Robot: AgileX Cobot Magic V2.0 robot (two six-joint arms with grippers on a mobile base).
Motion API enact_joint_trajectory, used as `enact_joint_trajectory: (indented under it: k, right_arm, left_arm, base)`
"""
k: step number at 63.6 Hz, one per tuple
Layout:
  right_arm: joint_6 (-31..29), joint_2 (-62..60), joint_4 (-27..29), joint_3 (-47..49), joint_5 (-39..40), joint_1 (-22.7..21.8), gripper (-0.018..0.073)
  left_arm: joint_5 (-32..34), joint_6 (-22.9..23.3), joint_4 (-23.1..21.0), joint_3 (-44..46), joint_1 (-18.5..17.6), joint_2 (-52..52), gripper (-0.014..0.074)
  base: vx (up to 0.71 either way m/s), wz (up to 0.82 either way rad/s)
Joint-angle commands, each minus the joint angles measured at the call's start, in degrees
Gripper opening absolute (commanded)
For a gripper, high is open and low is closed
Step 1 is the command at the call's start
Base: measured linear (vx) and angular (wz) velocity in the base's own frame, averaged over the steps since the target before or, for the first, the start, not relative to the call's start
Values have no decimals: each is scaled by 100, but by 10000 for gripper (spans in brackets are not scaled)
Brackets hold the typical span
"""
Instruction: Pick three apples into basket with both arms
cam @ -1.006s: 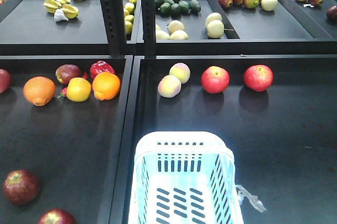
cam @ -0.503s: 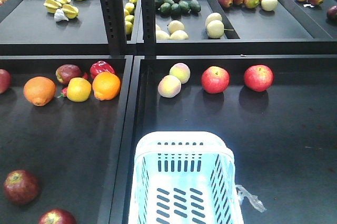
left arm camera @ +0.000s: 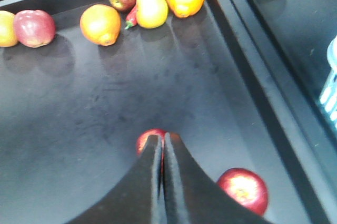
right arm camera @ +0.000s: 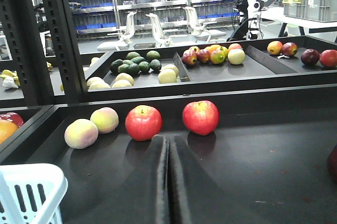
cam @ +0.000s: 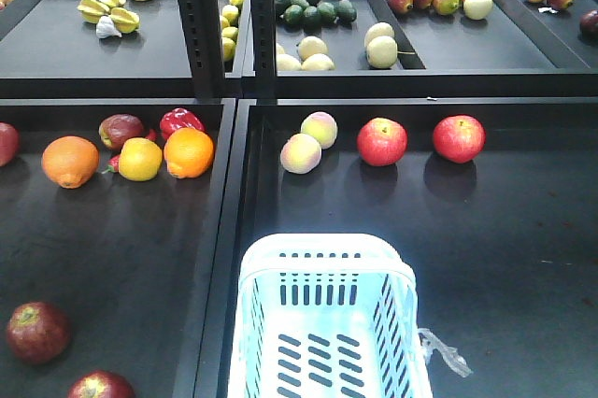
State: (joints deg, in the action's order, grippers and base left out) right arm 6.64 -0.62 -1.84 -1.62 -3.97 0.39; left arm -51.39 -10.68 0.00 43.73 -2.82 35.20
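The pale blue-white basket (cam: 327,247) stands empty at the front centre. Two dark red apples (cam: 37,331) (cam: 100,386) lie in the left tray's front corner. Two brighter red apples (cam: 381,141) (cam: 458,138) sit in the right tray beyond the basket. In the left wrist view my left gripper (left arm camera: 161,140) is shut and empty. Its tips partly cover one dark apple (left arm camera: 143,142), and the other apple (left arm camera: 243,190) lies to the right. My right gripper (right arm camera: 169,140) is shut and empty, pointing between the two red apples (right arm camera: 143,122) (right arm camera: 200,116). Neither arm shows in the front view.
Two oranges (cam: 70,161) (cam: 189,151), a yellow apple (cam: 140,159), a red pepper (cam: 179,120) and more dark apples (cam: 121,129) crowd the left tray's back. Two peaches (cam: 301,152) lie left of the red apples. A raised black divider (cam: 224,230) separates the trays. A clear plastic scrap (cam: 447,351) hangs beside the basket.
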Motion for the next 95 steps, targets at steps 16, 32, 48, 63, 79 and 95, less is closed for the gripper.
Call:
enact_joint_trajectory:
  k: [16, 32, 48, 63, 79, 95]
  right_arm:
    - [7, -60, -64, -83, 429, -39, -9]
    - [7, -60, -64, -83, 429, -39, -9]
    - [7, -60, -64, -83, 429, -39, -9]
    - [7, -60, -64, -83, 429, -39, -9]
    - [7, -60, -64, -83, 429, -39, -9]
    - [7, -60, -64, -83, 429, -39, -9]
  left_arm:
    - [226, 34, 46, 191, 11, 47, 319]
    - [242, 80, 0, 191, 11, 47, 681]
    - [492, -1688, -1429, 209, -14, 191, 711]
    - [653, -3760, -3273, 464, -24, 883, 702]
    - [654, -4792, -3510, 1333, -862, 2051, 697]
    - [738, -4918, -3230, 1745, -2059, 3151, 687]
  base:
    - [0, 0]
    - [0, 0]
    - [0, 0]
    - [0, 0]
    - [0, 0]
    - [0, 0]
